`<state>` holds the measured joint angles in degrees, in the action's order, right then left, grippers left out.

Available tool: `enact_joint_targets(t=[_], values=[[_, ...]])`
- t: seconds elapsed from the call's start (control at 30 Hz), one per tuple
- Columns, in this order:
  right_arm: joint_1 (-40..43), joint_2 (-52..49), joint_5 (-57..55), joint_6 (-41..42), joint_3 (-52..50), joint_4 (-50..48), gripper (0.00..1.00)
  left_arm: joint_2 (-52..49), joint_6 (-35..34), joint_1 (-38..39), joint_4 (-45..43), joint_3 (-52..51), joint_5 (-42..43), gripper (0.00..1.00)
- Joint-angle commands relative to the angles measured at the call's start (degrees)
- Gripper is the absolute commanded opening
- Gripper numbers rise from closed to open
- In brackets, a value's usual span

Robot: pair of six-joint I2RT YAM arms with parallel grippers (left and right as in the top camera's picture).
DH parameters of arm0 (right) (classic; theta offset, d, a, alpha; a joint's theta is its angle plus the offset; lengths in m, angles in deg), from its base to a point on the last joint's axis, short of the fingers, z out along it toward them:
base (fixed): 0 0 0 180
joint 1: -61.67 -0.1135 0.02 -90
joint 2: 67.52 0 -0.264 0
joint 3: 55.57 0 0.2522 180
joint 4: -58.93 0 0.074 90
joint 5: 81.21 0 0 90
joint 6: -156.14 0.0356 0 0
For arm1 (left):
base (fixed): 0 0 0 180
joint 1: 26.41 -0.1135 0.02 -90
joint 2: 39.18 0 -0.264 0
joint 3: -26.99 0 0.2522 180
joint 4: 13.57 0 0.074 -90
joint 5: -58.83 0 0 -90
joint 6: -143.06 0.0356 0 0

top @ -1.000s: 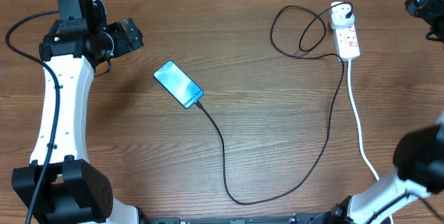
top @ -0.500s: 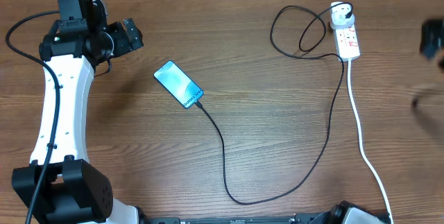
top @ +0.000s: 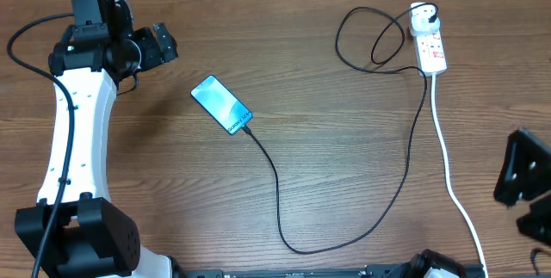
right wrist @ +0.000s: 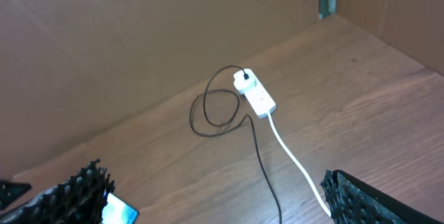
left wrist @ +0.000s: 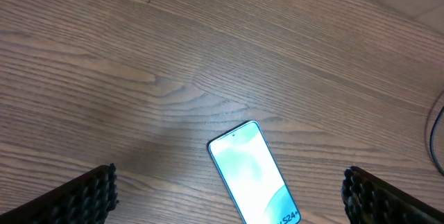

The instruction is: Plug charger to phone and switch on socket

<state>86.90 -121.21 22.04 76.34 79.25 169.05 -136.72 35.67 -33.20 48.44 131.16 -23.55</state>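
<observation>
The right claw point(right wrist: 211, 181) stands wide apart, its black ridged fingers point(right wrist: 75, 191) at the lower corners. Between them on the wooden bench point(right wrist: 361, 99) lies a white power strip point(right wrist: 259, 99), a round plug adapter point(right wrist: 243, 81) seated in its far end. The black charger cable point(right wrist: 208, 113) loops beside it. A thick white cord point(right wrist: 291, 158) trails nearer. The glowing phone point(right wrist: 119, 210) peeks in at lower left.

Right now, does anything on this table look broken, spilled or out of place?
Nothing is broken or spilled. The phone lies slanted, screen lit, with the black cable meeting its lower end. The only untidy bit is the cable's loose loop beside the white strip.
</observation>
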Motion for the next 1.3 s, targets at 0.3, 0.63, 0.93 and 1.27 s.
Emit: enact_joint_targets(t=[0.3, 0.63, 0.93, 1.27], values=[[-2.12, 0.98, 9.57, -11.78, -8.22, -5.01, 1.00, -0.04, 0.68, -0.83, 4.13, 0.17, -0.09, 1.00], [-16.72, 16.55, 9.33, -11.56, -52.83, -55.98, 1.00, 3.87, 0.70, -0.31, 7.06, 0.07, -14.12, 1.00], [-29.07, 27.47, -1.60, -11.52, -90.99, -93.66, 1.00, 12.81, 0.68, -0.31, 7.28, -0.87, -17.62, 0.99], [-36.26, 41.22, -20.70, -7.04, -112.24, -102.27, 1.00, 34.45, 0.70, -0.31, -6.03, -24.15, -21.09, 1.00]])
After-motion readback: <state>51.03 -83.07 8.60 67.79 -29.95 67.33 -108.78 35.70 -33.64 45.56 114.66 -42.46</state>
